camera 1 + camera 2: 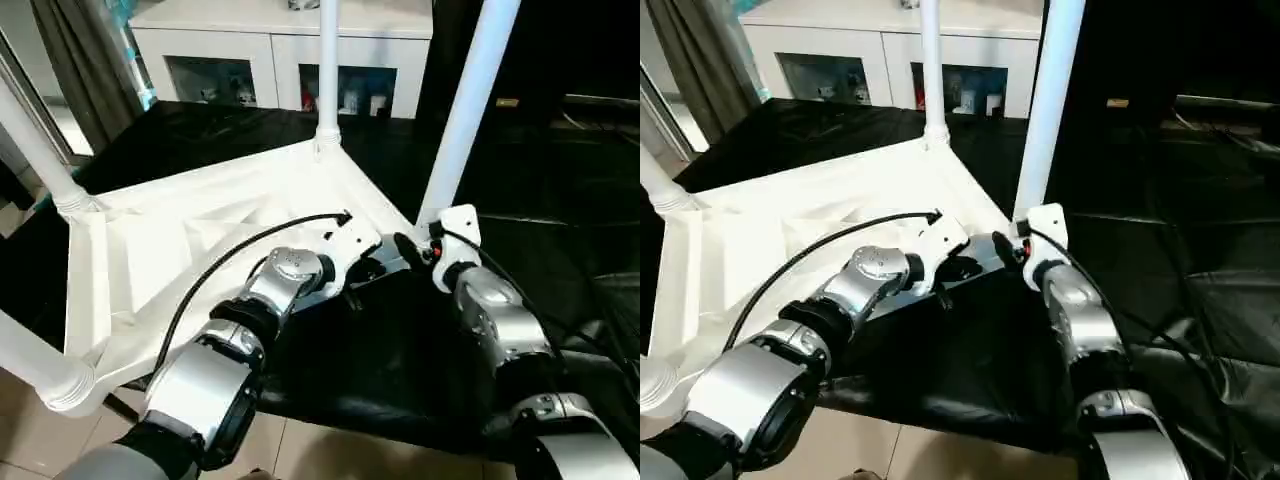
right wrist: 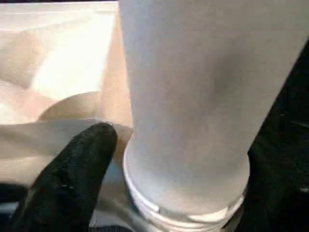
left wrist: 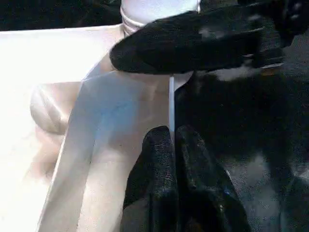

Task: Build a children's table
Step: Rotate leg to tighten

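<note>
The children's table lies upside down, its white ribbed top (image 1: pixel 190 250) resting on black sheeting. White tube legs stand up from its corner sockets: one at the back (image 1: pixel 327 70), one at the near right corner (image 1: pixel 468 100), and two on the left (image 1: pixel 35 145) (image 1: pixel 25 365). My left gripper (image 3: pixel 171 137) is shut on the thin white rim of the top (image 3: pixel 171 101), close to the near right corner. My right gripper (image 1: pixel 420 240) stands open around the base of the near right leg (image 2: pixel 188 96), with one black finger (image 2: pixel 77 169) lying beside the leg's collar.
The large black-sheeted table (image 1: pixel 560 200) spreads to the right and behind. A white cabinet with glass doors (image 1: pixel 260 60) stands at the back, with a grey curtain (image 1: pixel 85 60) to its left. Tiled floor (image 1: pixel 330 450) shows below the black table's front edge.
</note>
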`<state>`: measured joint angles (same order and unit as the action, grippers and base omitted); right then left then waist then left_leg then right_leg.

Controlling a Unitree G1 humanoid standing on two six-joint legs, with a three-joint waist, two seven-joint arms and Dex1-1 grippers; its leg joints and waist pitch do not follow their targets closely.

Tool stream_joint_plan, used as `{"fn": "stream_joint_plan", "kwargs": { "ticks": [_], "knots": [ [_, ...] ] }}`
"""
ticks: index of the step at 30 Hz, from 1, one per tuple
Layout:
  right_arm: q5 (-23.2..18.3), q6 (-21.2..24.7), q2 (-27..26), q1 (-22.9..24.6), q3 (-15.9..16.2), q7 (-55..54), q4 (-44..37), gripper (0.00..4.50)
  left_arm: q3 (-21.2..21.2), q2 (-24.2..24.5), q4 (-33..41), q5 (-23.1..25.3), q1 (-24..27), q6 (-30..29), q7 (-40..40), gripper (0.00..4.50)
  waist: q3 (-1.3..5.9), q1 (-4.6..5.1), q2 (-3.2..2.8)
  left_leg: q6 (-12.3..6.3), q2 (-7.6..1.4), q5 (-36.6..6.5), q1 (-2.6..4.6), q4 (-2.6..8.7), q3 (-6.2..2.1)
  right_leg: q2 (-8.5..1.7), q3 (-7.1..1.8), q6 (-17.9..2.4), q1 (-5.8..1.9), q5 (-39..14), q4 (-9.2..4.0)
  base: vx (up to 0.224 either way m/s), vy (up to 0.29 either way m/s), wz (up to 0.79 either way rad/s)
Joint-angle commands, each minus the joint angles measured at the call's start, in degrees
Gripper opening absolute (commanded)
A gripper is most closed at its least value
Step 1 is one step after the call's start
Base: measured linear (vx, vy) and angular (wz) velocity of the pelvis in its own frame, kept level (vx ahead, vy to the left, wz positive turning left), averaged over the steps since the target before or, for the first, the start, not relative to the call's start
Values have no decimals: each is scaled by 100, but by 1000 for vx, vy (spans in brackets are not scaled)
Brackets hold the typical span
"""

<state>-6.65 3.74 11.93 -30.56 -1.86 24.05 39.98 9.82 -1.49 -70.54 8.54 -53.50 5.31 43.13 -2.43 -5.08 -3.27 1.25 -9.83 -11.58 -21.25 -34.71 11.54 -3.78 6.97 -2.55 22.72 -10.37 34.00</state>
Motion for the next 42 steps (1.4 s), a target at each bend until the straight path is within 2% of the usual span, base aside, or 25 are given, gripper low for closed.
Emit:
{"fn": "stream_joint_plan", "kwargs": {
  "ticks": [1,2,5,7,8,9,10,14,16,19,20,22,23,24,26,30,33,34,35,36,37,38,39,41,42],
  "knots": [
    [-101,57,-241,76,380,465,-109,390,-42,-149,166,-141,-71,235,114,0,392,-4,138,-934,-378,-376,24,318,-213,-625,-375,-883,-363,-868,-430,0,0,0],
    [-224,30,48,261,526,1196,-450,390,18,9,220,-147,1,338,576,0,392,-12,139,-943,-360,-393,24,313,-207,-614,-360,-853,-375,-946,-448,0,0,0],
    [-321,29,311,428,638,1793,-741,390,74,152,286,-164,71,464,1038,0,385,-57,144,-1036,-375,-417,8,307,-208,-608,-354,-750,-375,-1042,-452,0,0,0],
    [-513,184,837,726,788,2716,-1271,390,234,512,430,-152,221,654,1951,0,373,-58,124,-1017,-375,-498,10,318,-213,-605,-340,-712,-369,-1229,-488,0,0,0],
    [-582,247,1075,843,843,3059,-1475,390,280,674,506,-186,291,702,2382,0,365,-96,147,-1048,-375,-520,15,317,-218,-605,-361,-654,-392,-1298,-492,0,0,0],
    [-582,247,1075,843,843,3059,-1475,390,280,674,506,-186,291,702,2382,0,372,-98,129,-1060,-398,-518,1,320,-223,-615,-372,-681,-385,-1232,-461,0,0,0],
    [-617,277,1220,915,866,3288,-1595,390,300,774,555,-210,335,729,2663,0,390,-78,110,-1041,-429,-520,20,324,-228,-612,-360,-749,-351,-1122,-442,0,0,0],
    [-621,336,1594,1000,863,3762,-1788,390,321,1066,769,-326,467,674,3497,0,381,-117,103,-899,-433,-595,43,331,-215,-625,-371,-848,-334,-1223,-464,0,0,0],
    [-615,340,1679,1013,857,3876,-1816,390,333,1145,858,-351,525,645,3733,0,391,-164,88,-872,-458,-526,56,335,-226,-629,-380,-881,-325,-1094,-432,0,0,0],
    [-679,426,1720,1036,854,3984,-1890,390,332,1185,943,-388,584,645,3843,0,394,-180,93,-845,-461,-528,46,334,-226,-640,-380,-957,-329,-919,-404,0,0,0],
    [-720,474,1744,1048,867,4032,-1936,364,333,1200,978,-405,606,649,3888,0,389,-186,96,-827,-456,-547,41,335,-224,-648,-379,-956,-335,-954,-414,0,0,0],
    [-751,520,1730,1058,871,4064,-1973,357,333,1211,1009,-422,628,646,3919,0,391,-190,117,-811,-440,-544,38,333,-219,-638,-379,-917,-344,-1008,-418,0,0,0],
    [-760,535,1724,1061,872,4074,-1984,353,333,1214,1018,-427,635,646,3928,0,388,-195,107,-811,-439,-522,38,333,-222,-637,-376,-887,-337,-1051,-423,0,0,0],
    [-768,550,1704,1077,881,4082,-2006,344,329,1212,1032,-438,648,643,3924,0,389,-189,126,-813,-437,-518,36,334,-218,-634,-374,-871,-336,-1075,-426,0,0,0],
    [-801,610,1680,1118,915,4125,-2067,320,301,1204,1093,-465,681,608,3935,0,389,-200,120,-797,-434,-507,39,332,-217,-636,-376,-840,-335,-1138,-434,0,0,0],
    [-811,698,1529,1167,871,3906,-2032,284,208,1134,1112,-483,684,559,3690,0,386,-193,125,-778,-426,-486,30,334,-219,-634,-373,-798,-334,-1184,-440,0,0,0],
    [-310,494,1136,998,716,2591,-1400,279,147,957,843,-264,533,590,2534,0,369,-142,124,-643,-421,-590,39,350,-225,-630,-361,-758,-308,-1413,-467,0,0,0],
    [-310,494,1136,998,716,2591,-1400,279,147,957,843,-264,533,590,2534,0,370,-117,118,-585,-410,-623,53,349,-224,-630,-357,-754,-294,-1499,-483,0,0,0],
    [-192,528,912,892,572,1904,-1090,273,121,850,707,-182,450,546,1991,0,370,-102,133,-512,-401,-657,54,361,-231,-626,-355,-730,-322,-1607,-497,0,0,0],
    [-145,561,681,788,399,1229,-811,273,86,730,590,-135,373,486,1512,0,366,-88,118,-488,-399,-672,70,360,-223,-624,-362,-746,-294,-1622,-506,0,0,0],
    [-162,623,505,714,246,741,-629,272,55,630,519,-117,316,417,1173,0,340,-20,87,-377,-409,-847,89,392,-243,-619,-351,-757,-288,-1815,-534,0,0,0],
    [-197,686,309,631,93,232,-447,272,31,494,463,-105,255,327,846,0,351,11,113,-323,-398,-893,108,389,-241,-630,-360,-737,-301,-1858,-554,0,0,0],
    [-197,686,309,631,93,232,-447,272,31,494,463,-105,255,327,846,0,352,28,116,-324,-395,-861,93,385,-237,-637,-376,-751,-309,-1793,-548,0,0,0],
    [-246,672,-69,464,-131,-655,-126,271,-18,176,350,-96,126,139,183,0,358,60,84,-350,-395,-821,92,387,-234,-633,-387,-815,-314,-1593,-529,0,0,0],
    [-249,626,-236,389,-212,-947,12,271,-33,39,290,-92,71,78,-106,0,371,55,96,-367,-386,-752,87,380,-234,-637,-389,-845,-331,-1450,-509,0,0,0]
  ]
}}
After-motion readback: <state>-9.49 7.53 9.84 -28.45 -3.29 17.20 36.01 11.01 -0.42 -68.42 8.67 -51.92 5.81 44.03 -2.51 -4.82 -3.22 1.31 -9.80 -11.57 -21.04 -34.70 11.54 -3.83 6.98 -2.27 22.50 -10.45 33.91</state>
